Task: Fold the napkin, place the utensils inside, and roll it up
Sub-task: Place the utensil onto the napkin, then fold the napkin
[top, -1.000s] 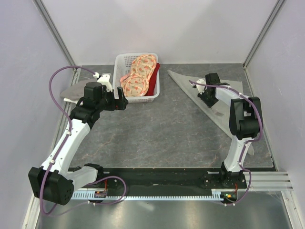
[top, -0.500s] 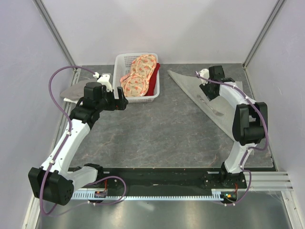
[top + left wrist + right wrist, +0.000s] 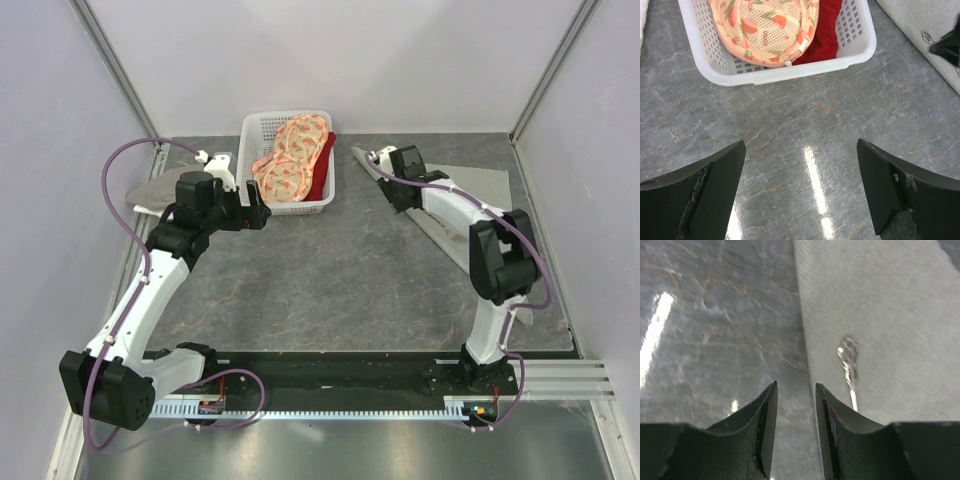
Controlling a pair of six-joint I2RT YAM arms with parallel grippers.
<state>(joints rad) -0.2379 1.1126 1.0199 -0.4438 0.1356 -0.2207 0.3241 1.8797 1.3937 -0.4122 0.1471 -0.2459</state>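
Two pairs of fingers hold nothing. The left fingers (image 3: 705, 195) gape wide over the table (image 3: 330, 280), near the white basket (image 3: 790, 75) at eleven o'clock. The right fingers (image 3: 760, 430), narrowly apart, hover at the edge of the napkin (image 3: 478, 188) at two o'clock, where the fork (image 3: 849, 367) lies.

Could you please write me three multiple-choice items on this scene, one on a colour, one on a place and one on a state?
1. What colour is the basket? A white; B blue; C black.
2. Where does the fork lie? A in the basket; B on the napkin; C under the basket.
3. How is the left gripper? A shut on the fork; B shut on nothing; C open, holding nothing.

Answers:
1 A: its lattice walls are white.
2 B: the right wrist view shows it on the grey-green cloth.
3 C: its fingers stand wide apart with nothing between them.
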